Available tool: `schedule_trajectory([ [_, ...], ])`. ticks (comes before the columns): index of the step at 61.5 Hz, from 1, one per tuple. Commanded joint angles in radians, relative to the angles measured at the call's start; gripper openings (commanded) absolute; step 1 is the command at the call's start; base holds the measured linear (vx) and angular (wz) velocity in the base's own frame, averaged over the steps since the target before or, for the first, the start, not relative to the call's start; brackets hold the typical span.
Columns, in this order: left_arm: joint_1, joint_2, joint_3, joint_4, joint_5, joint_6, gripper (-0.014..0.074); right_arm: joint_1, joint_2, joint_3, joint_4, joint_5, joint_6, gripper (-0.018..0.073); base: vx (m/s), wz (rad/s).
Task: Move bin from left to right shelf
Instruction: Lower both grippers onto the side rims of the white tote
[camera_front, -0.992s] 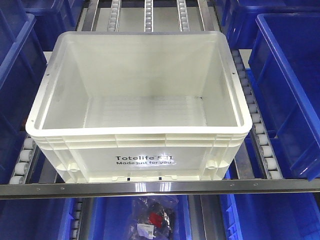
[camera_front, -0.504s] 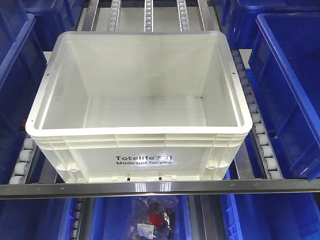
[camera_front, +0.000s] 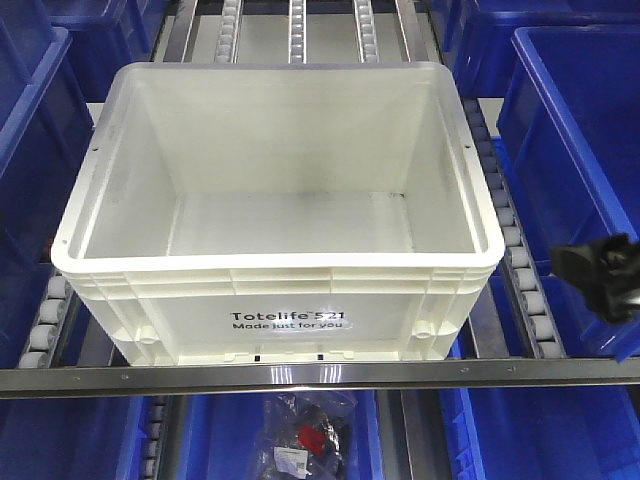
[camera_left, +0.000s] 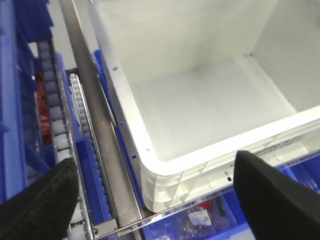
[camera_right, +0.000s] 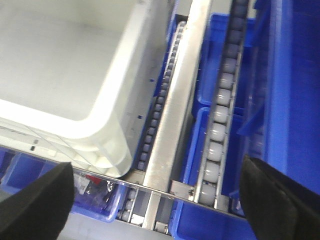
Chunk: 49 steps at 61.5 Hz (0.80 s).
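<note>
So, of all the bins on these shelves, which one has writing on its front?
The white bin in the middle lane: black "Totelife 521" print on its front wall. The blue bins around it show no print.

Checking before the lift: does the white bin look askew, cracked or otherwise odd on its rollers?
Nothing stands out. The white bin sits upright, square to the front rail, empty, with its rim unbroken.

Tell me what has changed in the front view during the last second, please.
The black right gripper has come into view at the right edge, in front of the blue plastic bin. Nothing was grasped. The large white rectangular plastic tote stayed in place.
</note>
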Motion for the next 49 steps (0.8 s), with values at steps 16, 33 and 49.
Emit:
schedule_trajectory([
  [16,-0.015,0.286,-0.154,-0.007,-0.076,0.002,0.0589,0.009,0.276,-0.277,0.004,0.015,0.033,0.0619,0.00,0.00],
  [33,-0.025,0.529,-0.310,0.148,-0.004,-0.149,0.0587,0.081,0.494,-0.432,-0.166,0.100,0.187,0.0616,0.00,0.00],
  [49,-0.093,0.640,-0.372,0.310,-0.058,-0.395,0.0587,0.088,0.674,-0.595,-0.184,0.114,0.358,0.0613,0.00,0.00],
])
